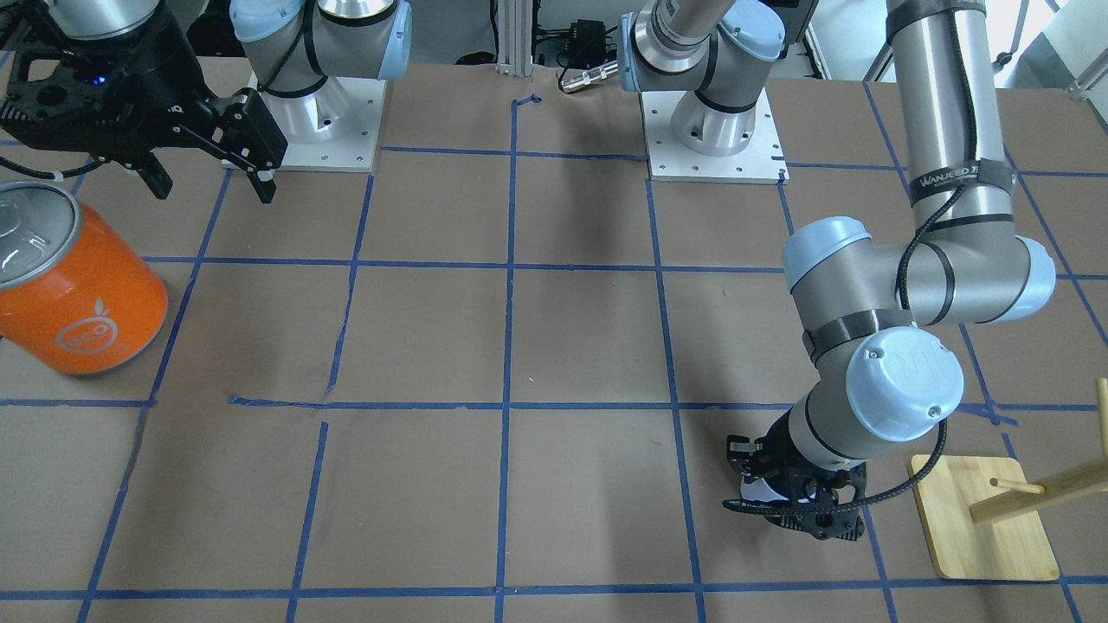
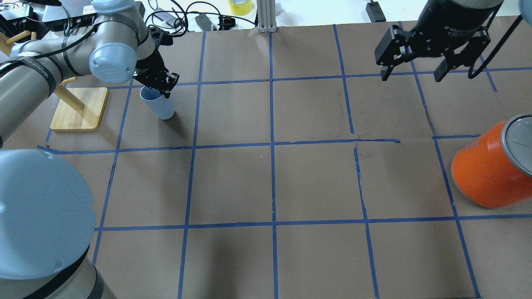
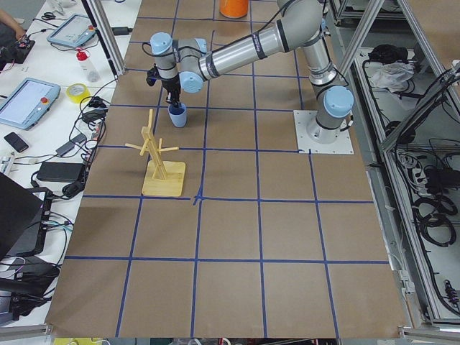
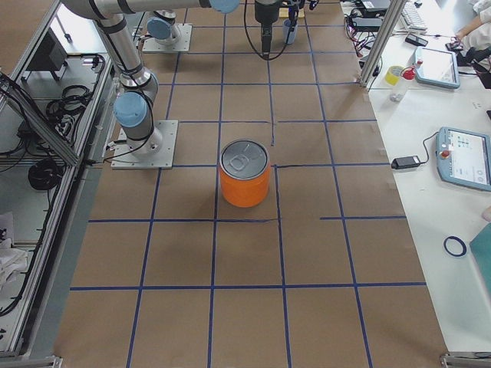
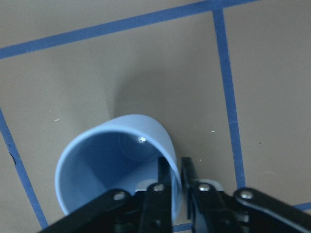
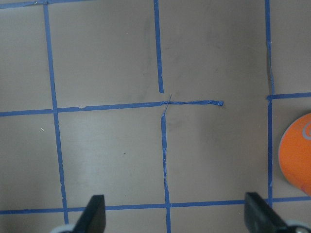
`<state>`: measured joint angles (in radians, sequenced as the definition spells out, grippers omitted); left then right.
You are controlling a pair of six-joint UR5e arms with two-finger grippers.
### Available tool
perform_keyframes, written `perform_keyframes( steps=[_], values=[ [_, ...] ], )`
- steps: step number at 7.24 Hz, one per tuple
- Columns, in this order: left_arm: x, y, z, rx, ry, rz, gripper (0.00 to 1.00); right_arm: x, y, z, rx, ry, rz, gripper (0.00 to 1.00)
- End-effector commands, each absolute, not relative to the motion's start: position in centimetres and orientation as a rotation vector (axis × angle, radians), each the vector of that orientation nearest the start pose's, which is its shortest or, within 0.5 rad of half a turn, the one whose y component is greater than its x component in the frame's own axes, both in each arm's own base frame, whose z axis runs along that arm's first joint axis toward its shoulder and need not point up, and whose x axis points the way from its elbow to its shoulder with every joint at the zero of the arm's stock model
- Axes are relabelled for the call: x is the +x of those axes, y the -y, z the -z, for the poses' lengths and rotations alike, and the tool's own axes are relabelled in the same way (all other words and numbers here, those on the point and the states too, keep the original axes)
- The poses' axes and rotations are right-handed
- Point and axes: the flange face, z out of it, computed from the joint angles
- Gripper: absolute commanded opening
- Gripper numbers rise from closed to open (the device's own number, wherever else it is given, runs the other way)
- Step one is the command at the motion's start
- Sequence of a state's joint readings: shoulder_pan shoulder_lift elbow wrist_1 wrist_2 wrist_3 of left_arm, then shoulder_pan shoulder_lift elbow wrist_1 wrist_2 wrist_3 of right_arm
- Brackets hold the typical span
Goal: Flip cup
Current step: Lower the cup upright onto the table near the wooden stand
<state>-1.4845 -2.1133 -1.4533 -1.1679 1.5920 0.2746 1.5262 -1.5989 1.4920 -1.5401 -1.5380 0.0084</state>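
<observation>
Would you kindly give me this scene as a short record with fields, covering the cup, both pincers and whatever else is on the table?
cup: pale blue tumbler, mouth up, beside the wooden stand
left pincer: shut on the cup's rim, one finger inside, one outside
right pincer: open, empty, above the table, near the orange can
orange can: upright, silver lid on, on the robot's right side
flip: not yet done
</observation>
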Motion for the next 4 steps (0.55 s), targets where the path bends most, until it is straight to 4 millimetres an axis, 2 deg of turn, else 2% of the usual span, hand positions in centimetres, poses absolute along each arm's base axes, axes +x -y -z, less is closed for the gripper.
perform_keyframes(
  steps=[1, 2, 3, 4],
  values=[
    [-7.3, 67.7, -27.9, 0.286, -3.114, -0.053, 1.00, 11.4, 49.1, -53.9, 0.061, -3.117, 0.166, 1.00],
    [-7.6, 67.0, -29.7, 0.283, -3.114, -0.067, 1.00, 11.5, 49.2, -53.9, 0.058, -3.116, 0.168, 1.00],
    [-7.8, 66.1, -32.4, 0.287, -3.106, -0.057, 1.00, 11.4, 49.1, -53.8, 0.058, -3.118, 0.164, 1.00],
    [-8.0, 64.6, -36.0, 0.290, -3.093, -0.022, 1.00, 11.5, 49.2, -53.8, 0.058, -3.116, 0.166, 1.00]
  ],
)
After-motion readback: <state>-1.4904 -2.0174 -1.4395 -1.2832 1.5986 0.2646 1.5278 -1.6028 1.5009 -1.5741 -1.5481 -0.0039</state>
